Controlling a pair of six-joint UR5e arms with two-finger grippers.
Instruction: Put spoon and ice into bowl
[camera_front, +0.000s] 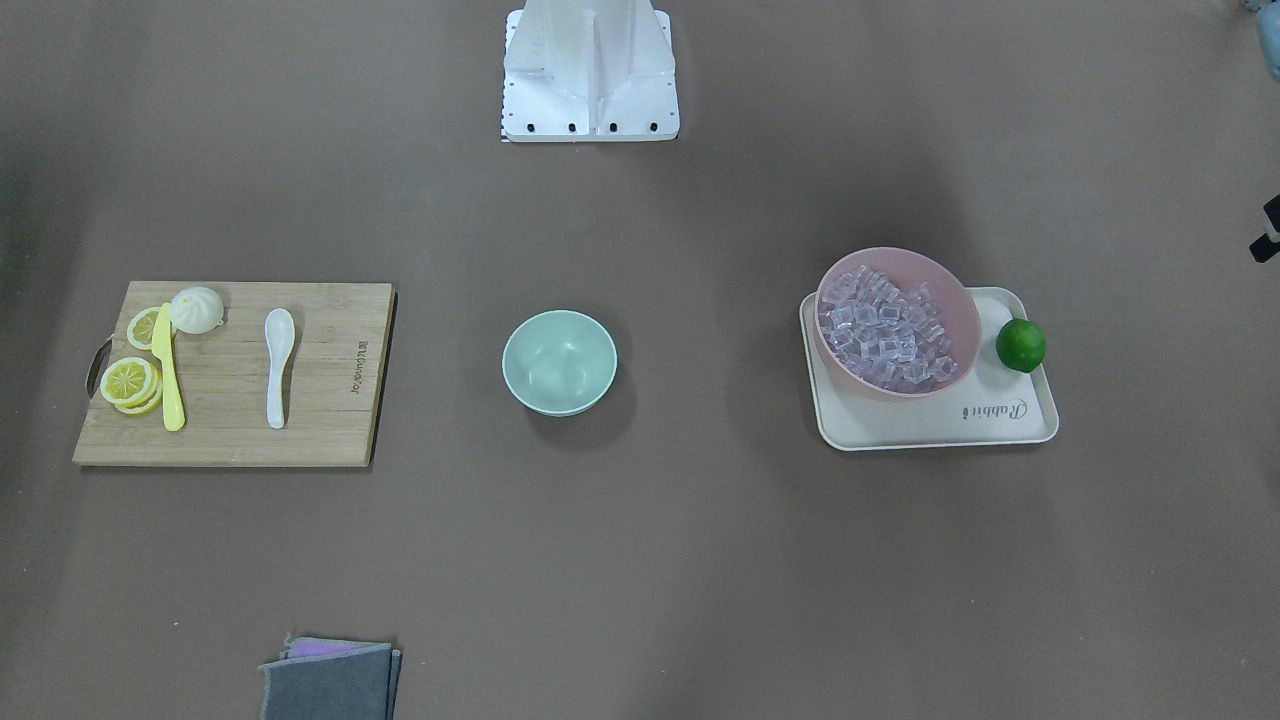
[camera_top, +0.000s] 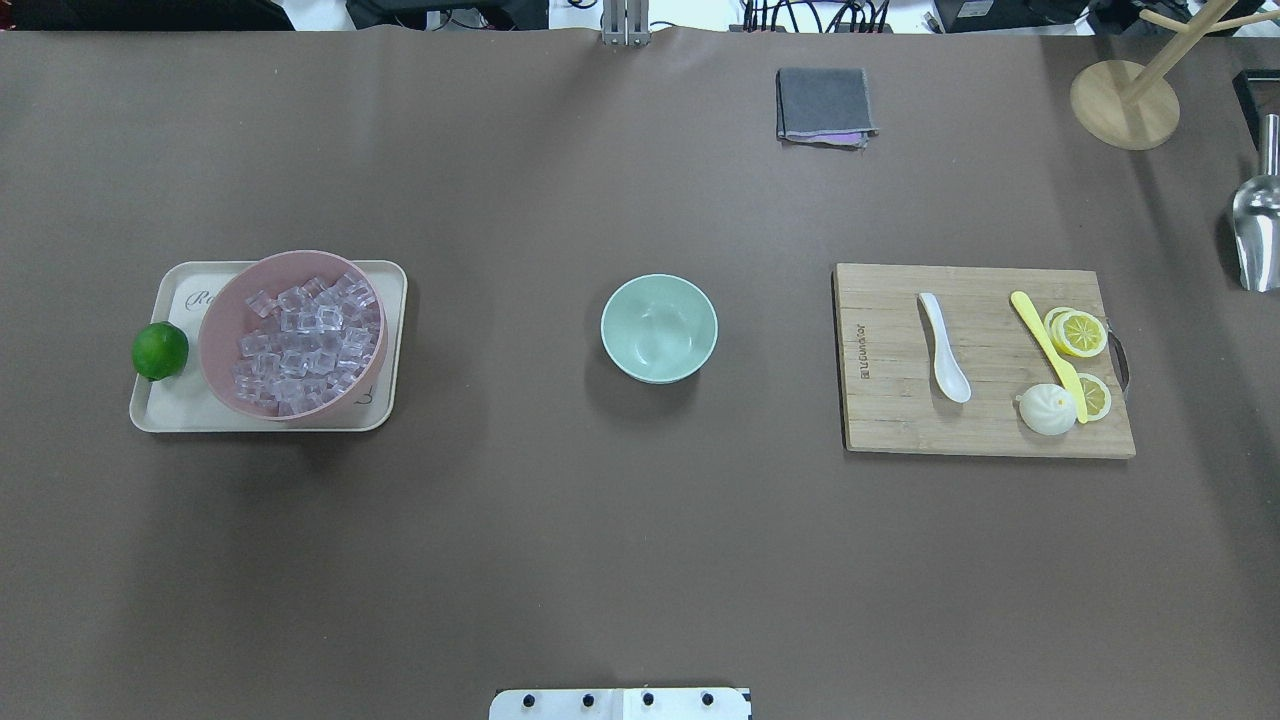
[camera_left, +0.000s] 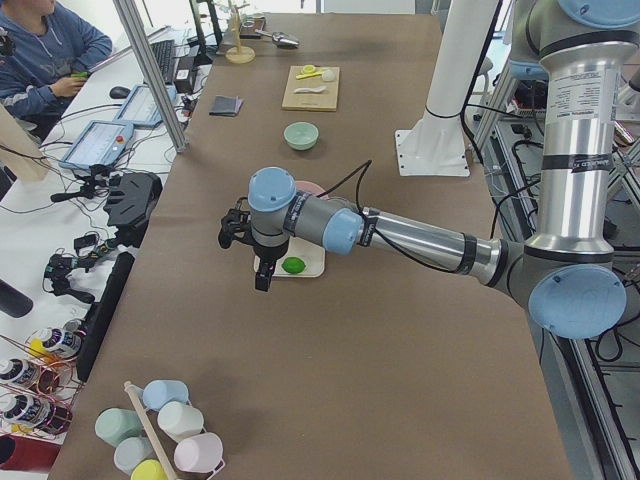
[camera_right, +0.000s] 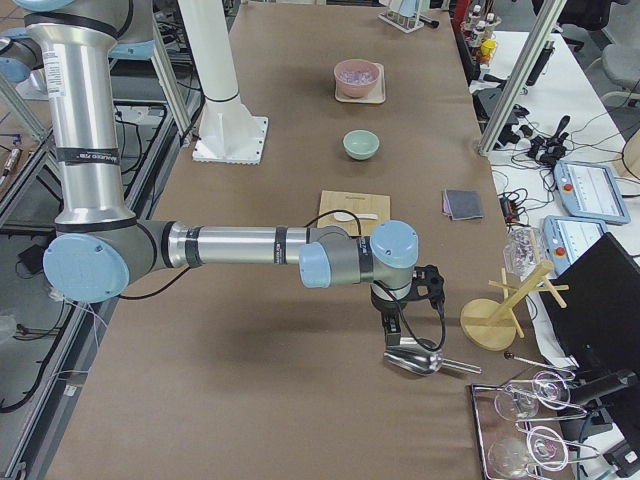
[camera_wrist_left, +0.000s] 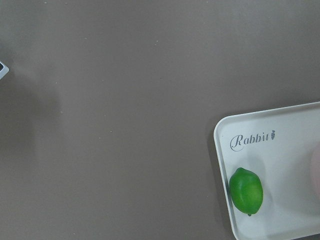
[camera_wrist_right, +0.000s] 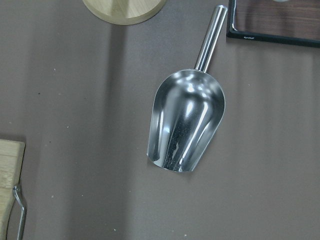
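The white spoon (camera_front: 277, 365) lies on a wooden cutting board (camera_front: 330, 420), also in the overhead view (camera_top: 945, 348). The ice (camera_front: 893, 325) fills a pink bowl (camera_top: 222, 310) on a cream tray (camera_front: 930, 425). The mint-green bowl (camera_front: 559, 362) stands empty at the table's middle (camera_top: 659, 328). My left gripper (camera_left: 260, 278) hangs above the tray's outer end by the lime; it is open. My right gripper (camera_right: 392, 325) hangs above a metal scoop (camera_wrist_right: 187, 125); I cannot tell whether it is open.
A lime (camera_front: 1020, 345) sits on the tray beside the pink bowl. A yellow knife (camera_front: 168, 370), lemon slices (camera_front: 130, 382) and a white bun (camera_front: 197, 309) share the board. A grey cloth (camera_top: 825, 103) and a wooden stand (camera_top: 1125, 103) lie at the far side.
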